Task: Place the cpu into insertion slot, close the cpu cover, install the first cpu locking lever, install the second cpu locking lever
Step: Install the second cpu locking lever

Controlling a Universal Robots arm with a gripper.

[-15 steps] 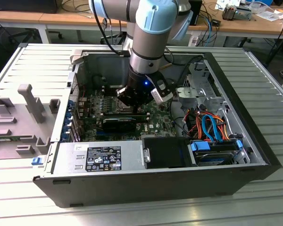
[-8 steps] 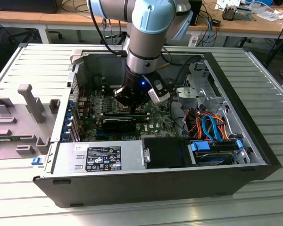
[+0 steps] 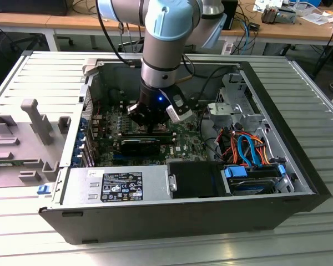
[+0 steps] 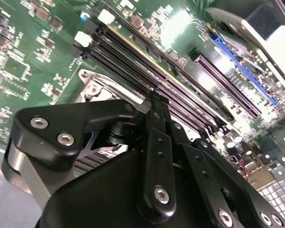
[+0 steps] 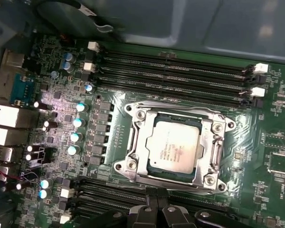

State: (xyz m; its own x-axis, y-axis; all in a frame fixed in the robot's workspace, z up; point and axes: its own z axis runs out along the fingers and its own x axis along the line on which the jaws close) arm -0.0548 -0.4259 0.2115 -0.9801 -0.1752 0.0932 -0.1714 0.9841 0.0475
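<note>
One arm: the grey-and-blue jointed robot arm [image 3: 165,39] is reaching straight down into the open black computer case [image 3: 172,213], which is lying on its side on the ribbed metal table [image 3: 155,252], presumably so that the board faces upward for vertical access.
Gripper: the black two-fingered gripper [image 5: 156,205] is hanging at the near edge of the socket; in both wrist views its fingertips [image 4: 155,102] are pressing together with nothing between them, a pose suited to pushing a part rather than picking one up.
Cpu: the small flat square chip with a silver-grey metal top [image 5: 174,147] is sitting inside the socket, lying flat and square to the frame, so the placing step looks done.
Insertion slot: the small square socket with a silver metal rim [image 5: 133,164] is sitting on the large green motherboard [image 5: 256,156], between two banks of long black memory slots [image 5: 171,71].
Cpu cover: the thin square silver frame plate [image 5: 210,142] is lying down around the chip, its window leaving the chip top exposed.
Locking levers: thin wire shapes are running along the socket edges, but whether either is latched is hard to tell from these views.
Progress: judged as cover closed and lever work in hand.
</note>
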